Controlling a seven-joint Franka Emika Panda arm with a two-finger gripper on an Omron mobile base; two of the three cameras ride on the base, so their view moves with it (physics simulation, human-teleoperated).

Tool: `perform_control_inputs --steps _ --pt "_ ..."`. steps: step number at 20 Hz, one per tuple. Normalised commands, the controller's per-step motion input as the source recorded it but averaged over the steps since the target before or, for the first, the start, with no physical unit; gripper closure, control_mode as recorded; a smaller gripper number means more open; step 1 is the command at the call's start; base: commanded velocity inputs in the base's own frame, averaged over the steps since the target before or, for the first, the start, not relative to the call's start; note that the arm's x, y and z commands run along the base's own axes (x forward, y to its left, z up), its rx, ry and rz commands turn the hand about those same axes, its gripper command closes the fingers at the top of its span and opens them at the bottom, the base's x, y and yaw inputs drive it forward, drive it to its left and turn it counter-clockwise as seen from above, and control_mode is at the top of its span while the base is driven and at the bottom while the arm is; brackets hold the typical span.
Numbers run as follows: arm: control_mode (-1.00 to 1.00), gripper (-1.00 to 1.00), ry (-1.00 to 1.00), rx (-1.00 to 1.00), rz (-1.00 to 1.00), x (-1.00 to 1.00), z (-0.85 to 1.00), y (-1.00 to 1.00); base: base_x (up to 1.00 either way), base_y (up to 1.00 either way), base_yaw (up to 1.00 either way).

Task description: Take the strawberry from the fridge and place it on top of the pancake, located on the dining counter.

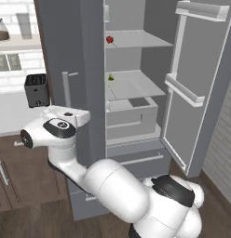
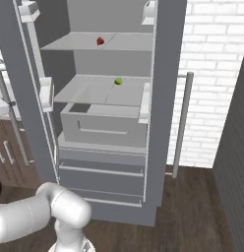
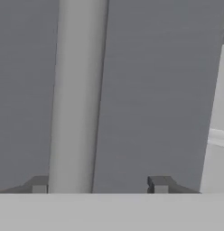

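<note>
Nearest the hand camera are the two fingertips of the end effector [image 3: 99,185], and the fridge's left door handle [image 3: 77,94] runs up right between them. The fingertips sit apart with a clear gap only on the right side of the bar, so it looks open and holding nothing, just straddling the handle.

Where the trouble could come from, as a guess: the arm [image 1: 112,186] is parked tight against the open left door, and the strawberry [image 1: 109,40] is way up on the top shelf, behind the right door opening. If the hand swings straight across, a finger could catch the handle or the door edge. The berry is also tiny and roundish, so a slightly off pinch could pop it out and send it rolling off the shelf. The right door [image 1: 196,88] hangs open close by, so a wide swing might clip it too.

Counts inside the fridge [image 2: 109,98]:
- one strawberry, top shelf
- one small green item [image 2: 118,80], shelf below
- two shelves, one bin under them
- two drawers at the bottom

There's also one toaster [image 1: 37,90] on the counter to the left.
</note>
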Motion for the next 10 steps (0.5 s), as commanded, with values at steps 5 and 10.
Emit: perform_control_inputs --steps 5,10 --pt "-1.00 -1.00 -0.08 0.08 -0.19 -0.41 -0.03 0.25 0.00 0.00 0.00" --pt "-1.00 -1.00 -0.01 0.11 -0.19 -0.54 -0.08 0.26 0.00 0.00 0.00"
